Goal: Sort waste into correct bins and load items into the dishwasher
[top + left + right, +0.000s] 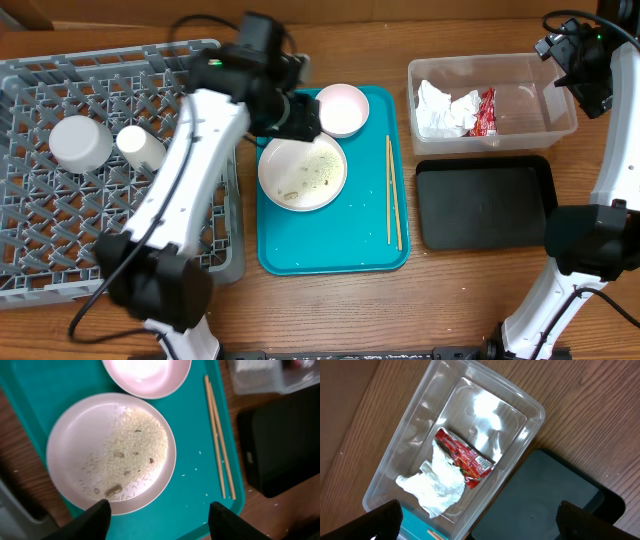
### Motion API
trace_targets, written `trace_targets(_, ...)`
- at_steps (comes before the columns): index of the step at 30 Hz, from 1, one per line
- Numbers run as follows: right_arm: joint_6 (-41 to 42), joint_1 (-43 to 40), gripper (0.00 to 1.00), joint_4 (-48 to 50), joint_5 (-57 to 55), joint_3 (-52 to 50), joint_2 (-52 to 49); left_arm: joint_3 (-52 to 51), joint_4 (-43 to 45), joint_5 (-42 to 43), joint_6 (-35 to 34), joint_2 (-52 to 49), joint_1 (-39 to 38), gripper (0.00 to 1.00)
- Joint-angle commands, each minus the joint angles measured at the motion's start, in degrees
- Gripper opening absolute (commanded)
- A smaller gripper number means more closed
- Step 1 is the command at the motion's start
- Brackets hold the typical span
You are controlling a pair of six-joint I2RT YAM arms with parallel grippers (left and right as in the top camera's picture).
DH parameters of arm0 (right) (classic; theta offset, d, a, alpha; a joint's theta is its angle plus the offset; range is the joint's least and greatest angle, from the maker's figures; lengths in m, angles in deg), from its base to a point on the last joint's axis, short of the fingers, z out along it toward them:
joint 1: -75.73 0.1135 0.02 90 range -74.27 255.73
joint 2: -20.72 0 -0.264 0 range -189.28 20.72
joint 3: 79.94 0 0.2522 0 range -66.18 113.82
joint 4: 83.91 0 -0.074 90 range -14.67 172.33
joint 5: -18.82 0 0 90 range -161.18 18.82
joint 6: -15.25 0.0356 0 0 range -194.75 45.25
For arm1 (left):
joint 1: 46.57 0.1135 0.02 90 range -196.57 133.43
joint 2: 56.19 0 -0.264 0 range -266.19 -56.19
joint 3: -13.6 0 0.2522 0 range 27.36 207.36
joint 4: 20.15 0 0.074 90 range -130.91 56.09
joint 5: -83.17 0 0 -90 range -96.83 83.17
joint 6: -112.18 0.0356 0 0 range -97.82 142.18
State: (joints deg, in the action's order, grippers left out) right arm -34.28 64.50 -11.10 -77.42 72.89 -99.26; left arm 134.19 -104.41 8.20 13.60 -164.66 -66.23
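A pale pink plate (302, 173) scattered with rice scraps (135, 450) lies on the teal tray (330, 250). A pink bowl (342, 108) sits behind it and the chopsticks (393, 190) lie to its right. My left gripper (157, 520) hovers open over the plate's far rim, with nothing between its fingers. In the grey dishwasher rack (60, 240) stand a white bowl (80, 142) and a white cup (140, 147). The clear tub (520, 100) holds the napkin (437, 485) and the red wrapper (462, 455). My right gripper (480, 522) is open above the tub's edge and the black tray (550, 505).
The left arm (190, 170) stretches across the rack's right wall towards the tray. The black tray (485, 200) lies in front of the tub, just right of the teal tray. A few rice grains dot the teal tray beside the plate.
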Motion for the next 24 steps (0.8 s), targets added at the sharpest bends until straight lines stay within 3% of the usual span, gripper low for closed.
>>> trace_targets(1,0.26,-0.11,1.0,0.26,-0.55,0.07,0.37,-0.15,0.0,-3.63,0.37,-5.2,-3.54,0.64)
trace_targets(10,0.26,-0.11,1.0,0.26,-0.55,0.07,0.37,1.51,-0.94,-4.13,0.17,-6.8,-3.74,0.56)
trace_targets(12,0.26,-0.11,1.0,0.26,-0.55,0.07,0.37,4.35,-3.39,-7.54,-1.01,-6.58,-2.36,0.56)
trace_targets(16,0.26,-0.11,1.0,0.28,-0.55,0.07,0.37,11.63,-10.62,-18.36,-7.06,-5.79,2.25,0.64)
trace_targets(19,0.26,-0.11,1.0,0.26,-0.55,0.07,0.37,16.7,-15.8,-24.76,-10.82,-5.18,7.15,0.75)
trace_targets(20,0.26,-0.11,1.0,0.26,-0.55,0.07,0.37,17.92,-17.05,-26.05,-11.98,-5.01,8.87,0.82)
trace_targets(21,0.26,-0.11,1.0,0.26,-0.55,0.07,0.37,19.23,-18.36,-26.99,-13.22,-4.81,11.28,1.0)
trace_targets(24,0.26,-0.11,1.0,0.28,-0.55,0.07,0.37,20.41,-20.33,-26.64,-15.37,-4.72,18.6,1.0)
